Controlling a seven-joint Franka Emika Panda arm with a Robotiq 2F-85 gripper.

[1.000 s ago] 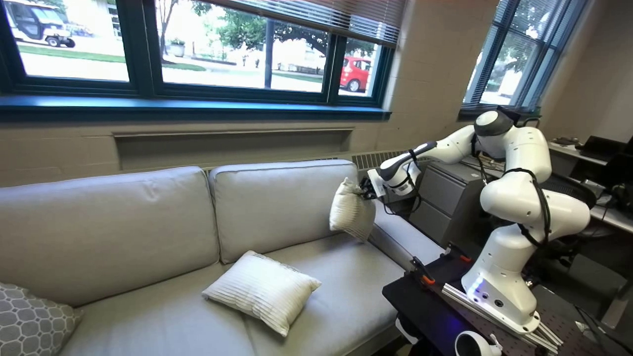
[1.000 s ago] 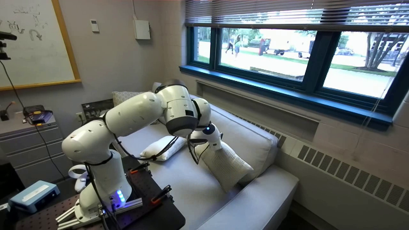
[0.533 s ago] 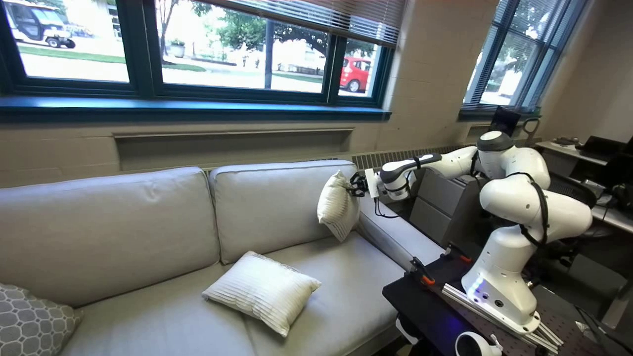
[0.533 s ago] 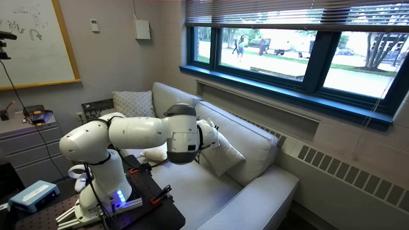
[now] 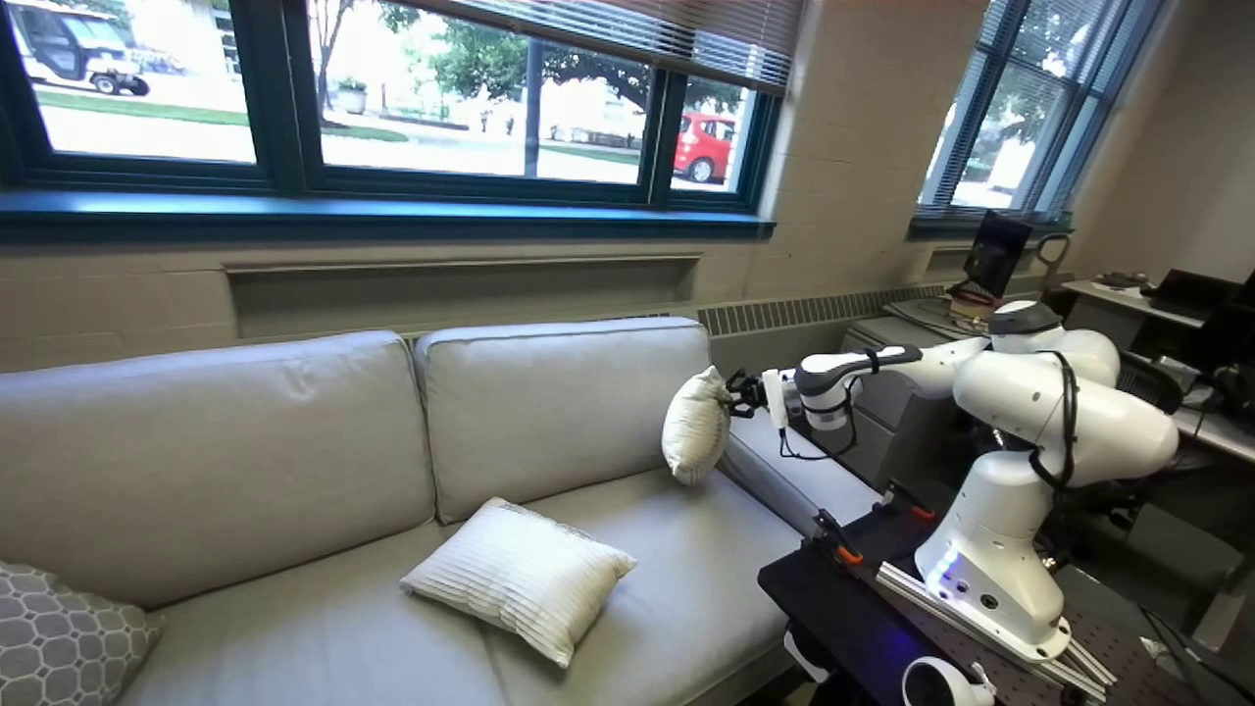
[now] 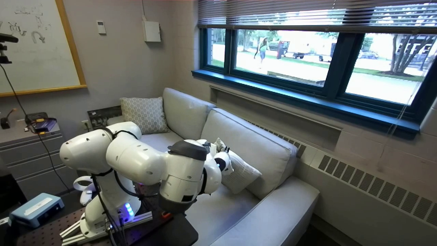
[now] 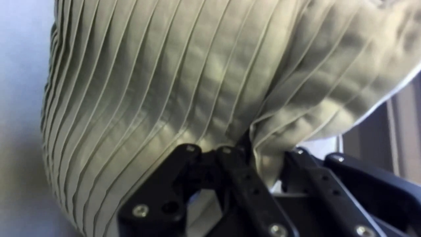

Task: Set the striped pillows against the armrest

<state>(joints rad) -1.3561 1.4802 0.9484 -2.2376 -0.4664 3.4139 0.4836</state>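
One white striped pillow [image 5: 697, 427] stands near the corner of the backrest and the armrest [image 5: 799, 469]. My gripper [image 5: 735, 387] is shut on its upper edge. In the wrist view the gripper [image 7: 268, 154] has bunched pillow fabric pinched between its black fingers [image 7: 241, 177]. The pillow also shows in an exterior view [image 6: 243, 174], in front of the backrest and short of the armrest [image 6: 273, 213]. I cannot tell whether its bottom touches the seat. A second striped pillow [image 5: 522, 577] lies flat on the middle of the seat; the arm hides it in an exterior view.
A grey patterned pillow [image 5: 64, 637] is at the sofa's far end, also seen in an exterior view [image 6: 144, 114]. The backrest cushion [image 5: 564, 407] is behind the held pillow. The black robot table [image 5: 833, 598] with clamps [image 5: 838, 537] stands against the sofa front.
The gripper and held pillow first shifted away from the armrest, then came back toward it and lower. The pillow has turned and the arm has sunk. The second striped pillow has not moved.
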